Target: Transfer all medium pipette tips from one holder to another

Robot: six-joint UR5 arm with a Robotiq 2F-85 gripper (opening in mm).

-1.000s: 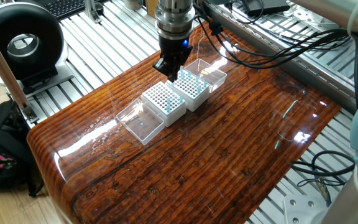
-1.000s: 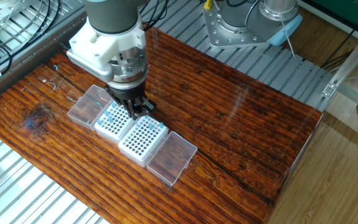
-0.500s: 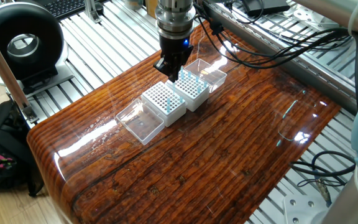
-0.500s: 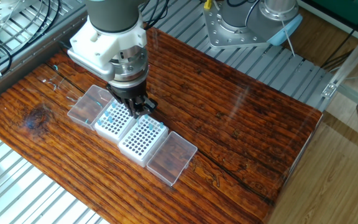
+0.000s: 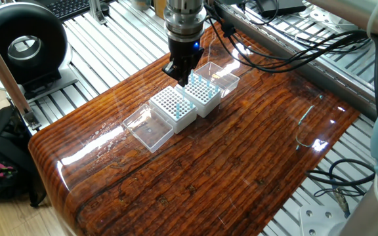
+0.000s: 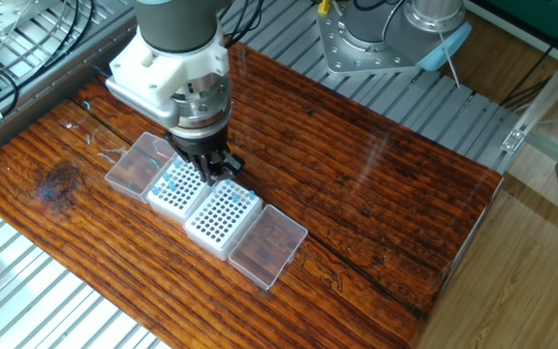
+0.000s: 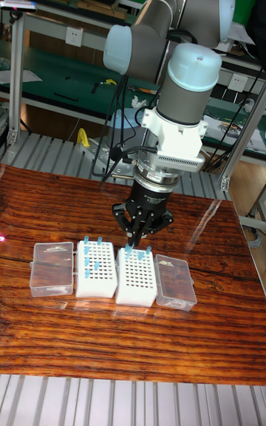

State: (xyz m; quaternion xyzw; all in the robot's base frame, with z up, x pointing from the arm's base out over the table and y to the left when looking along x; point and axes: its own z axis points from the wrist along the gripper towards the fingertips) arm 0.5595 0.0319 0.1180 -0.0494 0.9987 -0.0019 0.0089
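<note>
Two white grid holders stand side by side on the wooden table, each with a clear lid lying open beside it. One holder (image 7: 96,272) carries several medium pipette tips (image 7: 89,256), small light-blue cones standing in its holes. The other holder (image 7: 137,278) has a few tips (image 7: 138,251) along its back edge. My gripper (image 7: 139,237) hangs just above the back edge, near where the holders meet. Its fingers are drawn together to a point, and whether a tip sits between them cannot be made out. The same gripper (image 5: 180,74) (image 6: 212,167) hovers low over the holders (image 5: 173,105) (image 6: 219,219).
Clear lids (image 6: 268,245) (image 6: 137,163) flank the holders. A black round device (image 5: 21,46) stands off the table's corner, next to a bag (image 5: 2,157) on the floor. Cables (image 5: 287,46) run along one side, and my own base (image 6: 386,34) stands beyond the table.
</note>
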